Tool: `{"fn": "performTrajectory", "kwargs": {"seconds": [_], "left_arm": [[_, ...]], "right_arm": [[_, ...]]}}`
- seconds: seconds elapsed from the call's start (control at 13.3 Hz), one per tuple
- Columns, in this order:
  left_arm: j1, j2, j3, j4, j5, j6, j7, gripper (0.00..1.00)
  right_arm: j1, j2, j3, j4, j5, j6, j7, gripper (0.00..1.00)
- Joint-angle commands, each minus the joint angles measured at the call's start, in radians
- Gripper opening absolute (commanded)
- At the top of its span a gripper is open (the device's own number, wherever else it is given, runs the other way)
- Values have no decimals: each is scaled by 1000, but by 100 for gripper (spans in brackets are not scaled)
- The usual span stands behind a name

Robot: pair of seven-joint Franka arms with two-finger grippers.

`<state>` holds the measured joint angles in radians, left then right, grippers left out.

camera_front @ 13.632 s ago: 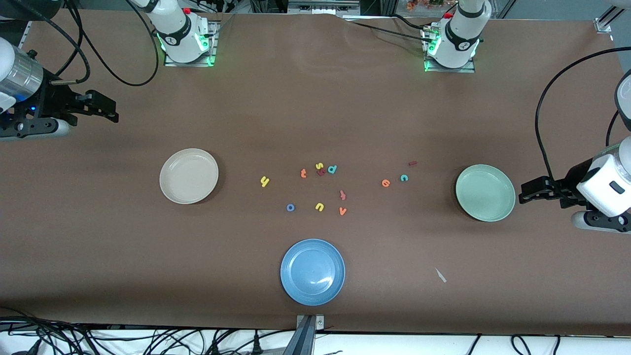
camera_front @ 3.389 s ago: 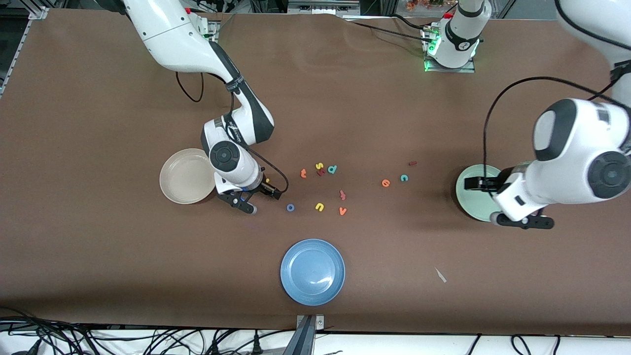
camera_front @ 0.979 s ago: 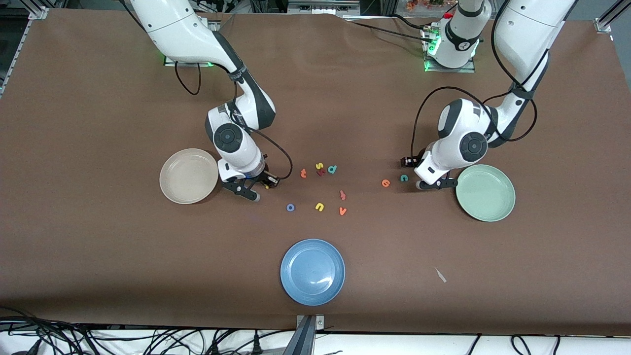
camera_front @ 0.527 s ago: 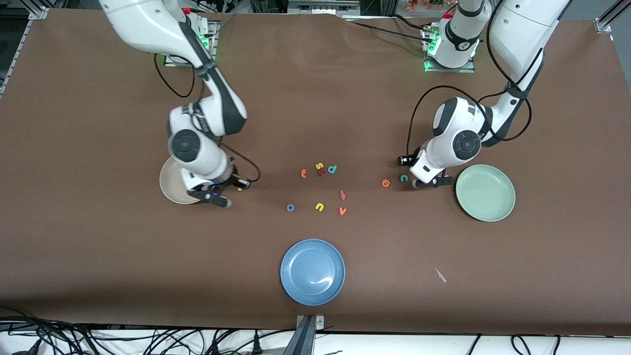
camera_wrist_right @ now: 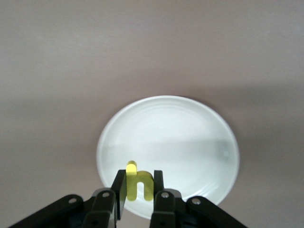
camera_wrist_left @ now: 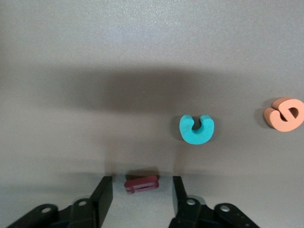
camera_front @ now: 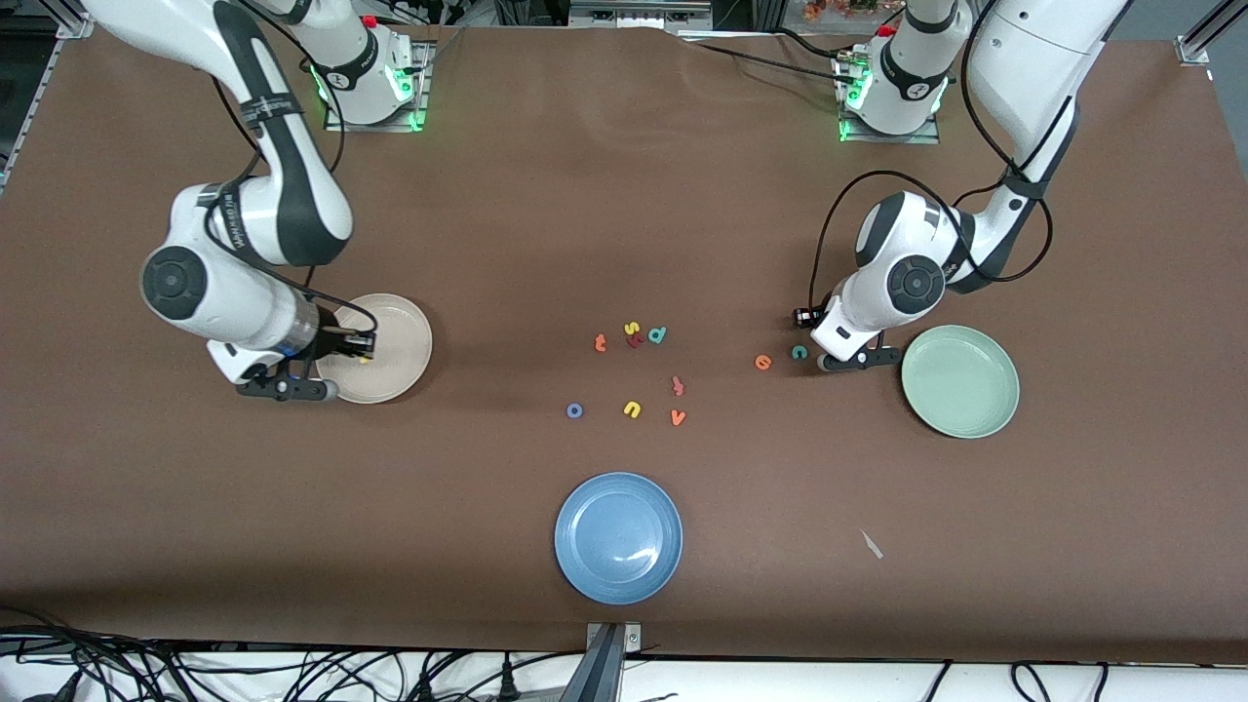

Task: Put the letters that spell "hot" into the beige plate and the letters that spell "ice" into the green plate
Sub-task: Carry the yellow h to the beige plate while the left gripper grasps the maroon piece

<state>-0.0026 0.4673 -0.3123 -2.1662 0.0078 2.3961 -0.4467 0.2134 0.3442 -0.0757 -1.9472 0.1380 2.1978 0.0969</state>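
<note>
- Swinging away from the letter cluster, the right arm has carried the yellow h [camera_wrist_right: 138, 185] across to the beige plate [camera_front: 398, 322], and the right gripper [camera_front: 363, 346] now hangs over that plate's rim on the side toward the right arm's end of the tabletop [camera_front: 624, 244].
- Its fingers [camera_wrist_right: 118, 190] are pinched narrow on the h, which stands upright between them above the plate's floor; not released yet.
- By my read, the first "hot" letter is one drop away from home, with the blue o [camera_front: 574, 410] and orange t [camera_front: 600, 342] left lying in the middle cluster.
- Over at the other end, the left gripper [camera_wrist_left: 142, 199] has eased down just beside the green plate [camera_front: 960, 382], on the plate's side toward the cluster.
- Its fingers [camera_wrist_left: 102, 197] stand partly open, straddling the dark red i [camera_wrist_left: 141, 184] without clearly touching it; they have narrowed a touch, so a grasp looks under way.
- Teal c [camera_wrist_left: 196, 129] sits near the i and orange e [camera_wrist_left: 284, 114] a little farther off, both on the bare tabletop; the green plate holds nothing so far.
</note>
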Motion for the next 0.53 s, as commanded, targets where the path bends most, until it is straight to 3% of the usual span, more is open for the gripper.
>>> {"fn": "performTrajectory", "kwargs": {"seconds": [0.0,0.15,0.38,0.45], "left_arm": [[-2,-1,4,-6,29,12,-30,53],[-2,8,2,-3,31,14,-35,53],[-2,8,2,-3,31,14,-37,46],[-2,8,2,-3,31,14,-35,42]], "right_arm": [[-25,-22,-6,-102,-14,115,-95,22],[-29,-16,-6,-151,-14,184,-98,34],[-39,-1,-6,-170,-8,223,-117,63],[-39,1,-6,-170,-8,221,-114,63]]}}
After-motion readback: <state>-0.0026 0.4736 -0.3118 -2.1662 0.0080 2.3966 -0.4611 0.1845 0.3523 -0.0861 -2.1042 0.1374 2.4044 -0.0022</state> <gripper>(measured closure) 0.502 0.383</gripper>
